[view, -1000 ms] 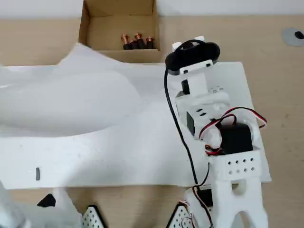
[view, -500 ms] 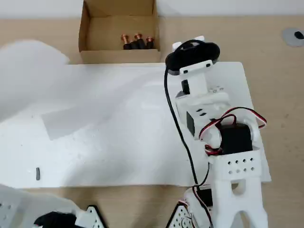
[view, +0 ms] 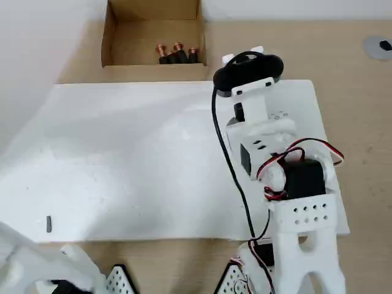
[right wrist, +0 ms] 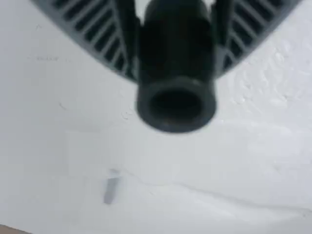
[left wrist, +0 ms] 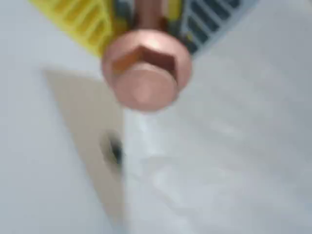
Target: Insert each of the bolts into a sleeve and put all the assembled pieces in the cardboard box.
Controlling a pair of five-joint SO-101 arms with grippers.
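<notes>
My left gripper (left wrist: 146,17) is shut on a copper bolt (left wrist: 145,73), whose hexagonal head faces the left wrist camera above the white foam mat (left wrist: 234,146). My right gripper (right wrist: 175,44) is shut on a black sleeve (right wrist: 175,95), with its open bore turned toward the right wrist camera. In the high view the right arm (view: 269,159) stands over the mat's right side and its body hides the gripper. The left arm (view: 37,269) is a blur along the left side. The cardboard box (view: 153,72) at the back holds four assembled pieces (view: 176,54).
The white foam mat (view: 135,159) covers most of the table. A small dark piece (view: 49,224) lies near the mat's front left edge; the same dark piece (right wrist: 111,189) appears below the sleeve. A grey disc (view: 378,46) sits at the far right.
The left arm's blur has swept from over the mat's back left on past its back left corner. The right arm has stayed still.
</notes>
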